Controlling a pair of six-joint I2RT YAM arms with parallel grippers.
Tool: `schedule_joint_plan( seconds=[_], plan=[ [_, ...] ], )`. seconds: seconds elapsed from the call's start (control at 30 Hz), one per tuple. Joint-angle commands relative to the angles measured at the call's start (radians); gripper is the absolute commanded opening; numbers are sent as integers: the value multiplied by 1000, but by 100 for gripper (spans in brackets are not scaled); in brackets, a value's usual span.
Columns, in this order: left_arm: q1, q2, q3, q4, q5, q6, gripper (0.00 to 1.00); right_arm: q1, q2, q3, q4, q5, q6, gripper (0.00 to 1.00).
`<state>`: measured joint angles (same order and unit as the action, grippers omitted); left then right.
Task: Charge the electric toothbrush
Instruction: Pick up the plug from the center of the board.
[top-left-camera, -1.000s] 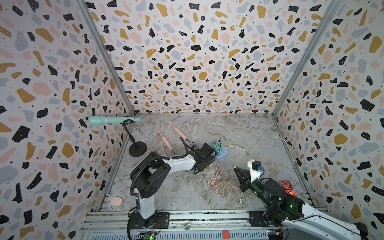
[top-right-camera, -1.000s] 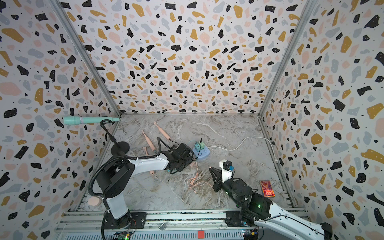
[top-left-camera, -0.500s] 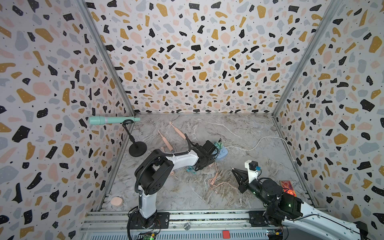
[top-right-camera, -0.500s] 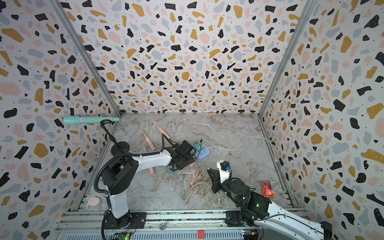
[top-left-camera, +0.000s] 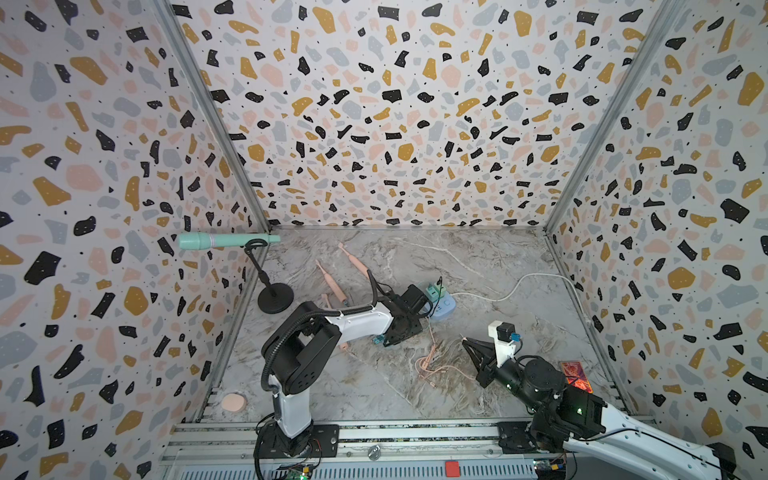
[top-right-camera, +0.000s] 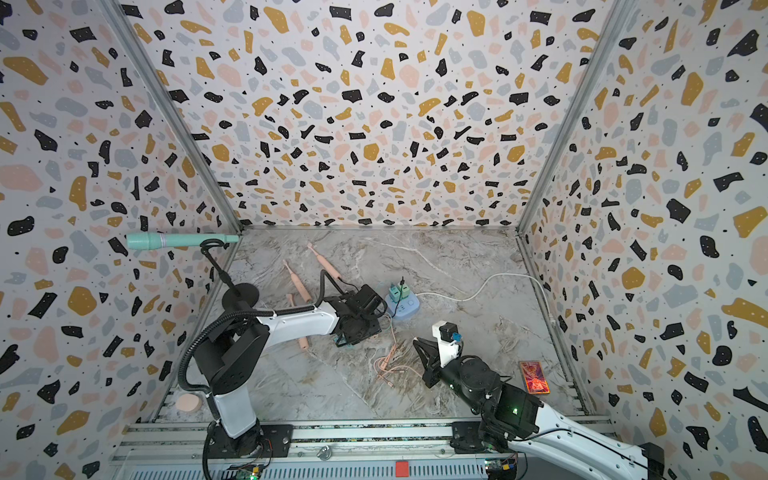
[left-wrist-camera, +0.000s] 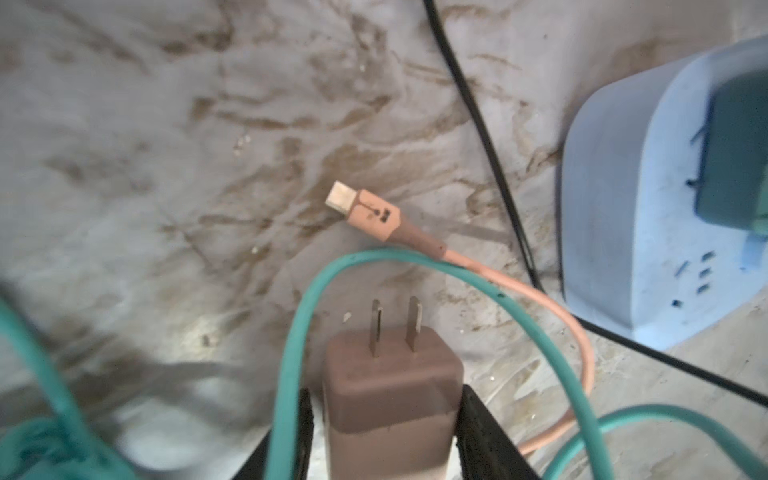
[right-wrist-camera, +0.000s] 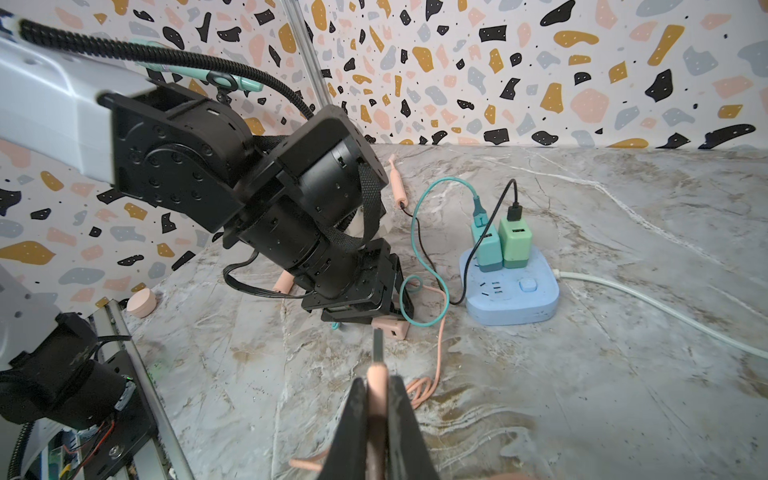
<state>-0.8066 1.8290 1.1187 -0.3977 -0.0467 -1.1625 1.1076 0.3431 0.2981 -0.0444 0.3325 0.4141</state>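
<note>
My right jaws clamped the pink charging cable (right-wrist-camera: 377, 388) by its plug. My left jaws flanked a brownish-pink two-prong wall adapter (left-wrist-camera: 392, 386), grip unclear. A slim pink electric toothbrush (top-left-camera: 331, 281) lay on the marble tabletop (top-left-camera: 478, 249). The markings were too blurred to read.

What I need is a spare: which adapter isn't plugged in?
The pink adapter, between the left gripper's jaws; teal adapter and green adapter are plugged in.
</note>
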Motion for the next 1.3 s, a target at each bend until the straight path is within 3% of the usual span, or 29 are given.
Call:
schedule_joint_plan(
  seconds=[0.0,0.47,0.87,1.27],
  plan=[
    [9,-25,-30,-93,-18,25,54,5,0,32,18,-11,1,0],
    [60,112,210,-318,-48,193,61,5,27,22,33,-41,24,0],
    [71,153,273,-372,0,217,58,5,24,12,40,-43,19,0],
    [69,159,232,-355,28,216,54,5,29,3,51,-45,17,0]
  ],
)
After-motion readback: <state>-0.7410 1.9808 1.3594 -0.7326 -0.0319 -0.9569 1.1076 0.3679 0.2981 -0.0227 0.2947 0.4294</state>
